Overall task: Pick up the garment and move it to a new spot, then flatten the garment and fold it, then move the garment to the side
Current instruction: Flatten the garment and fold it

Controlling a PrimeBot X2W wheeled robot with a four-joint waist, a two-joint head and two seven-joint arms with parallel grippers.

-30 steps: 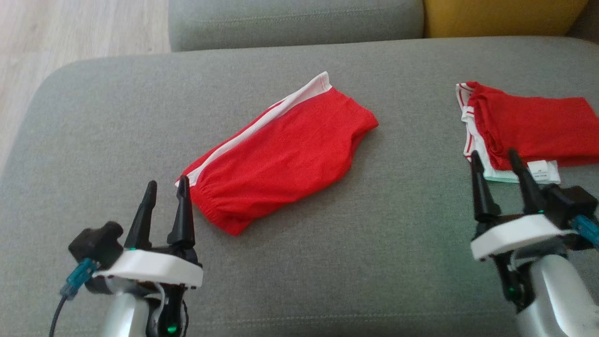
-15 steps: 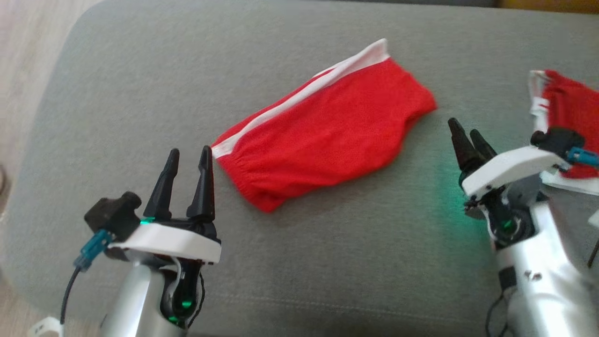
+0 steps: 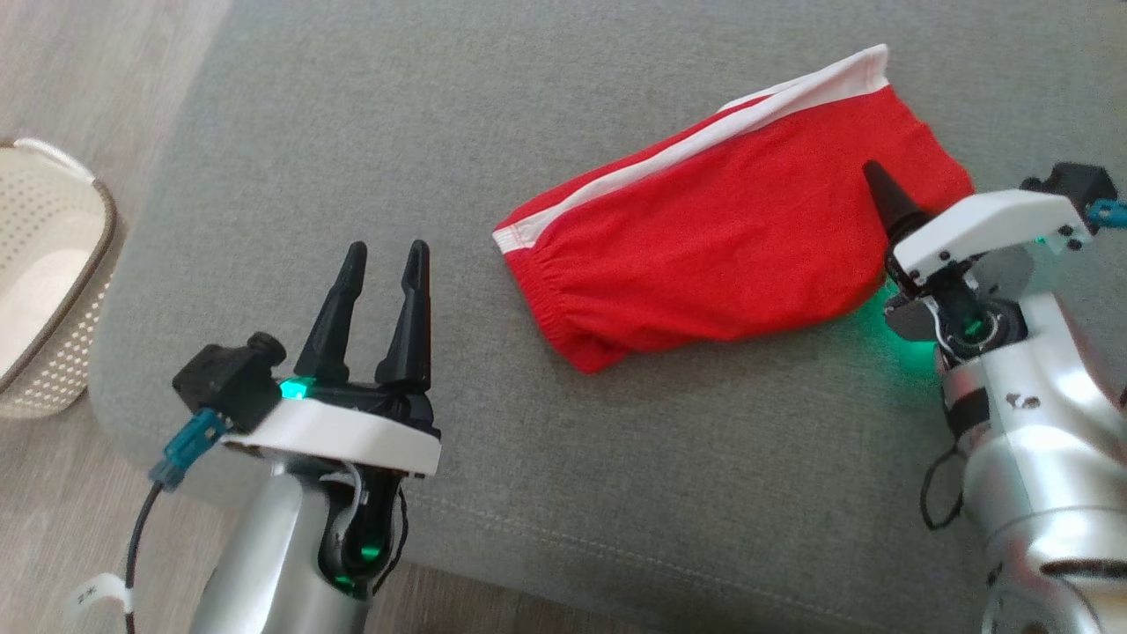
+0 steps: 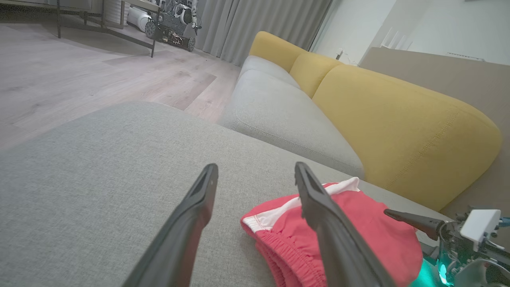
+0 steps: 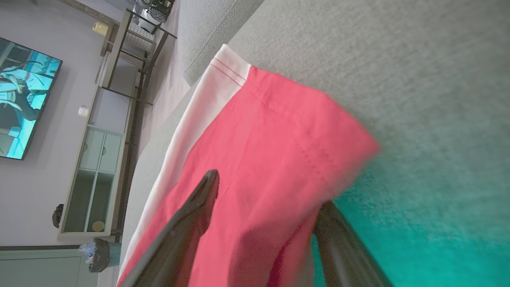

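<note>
- The red garment (image 3: 722, 238) is lying flat on the grey sofa seat (image 3: 616, 458); in the head view its long axis is running from 8 o'clock to 2 o'clock, with the gathered waistband at the 8 o'clock end and the hem at the 2 o'clock end
- A white stripe (image 3: 704, 141) is running along the garment's 11 o'clock edge, from waistband to hem
- The left claw (image 3: 386, 255) is hanging over bare cushion at 8 o'clock of the garment, near the waistband but not touching it; it is released, its two dark fingers standing apart and gripping nothing; they are pointing toward 12 o'clock
- In the left wrist view the waistband is showing just past the fingertip on the 3 o'clock side, and yellow back cushions (image 4: 398, 131) are rising beyond the seat
- The right claw (image 5: 267, 189) is sitting at the garment's 3 o'clock end; it is released, with its fingers spread wide
- In the right wrist view one finger (image 5: 199, 207) is lying over the red cloth while the other (image 5: 342, 247) is sitting at the cloth's edge, so the edge is lying between them; whether either is pressing the cloth I cannot tell
- A green glow is falling on the seat beside the right wrist
- A pale perforated basket (image 3: 44, 264) is standing on the wooden floor (image 3: 79, 70), at 9 o'clock of the left claw
</note>
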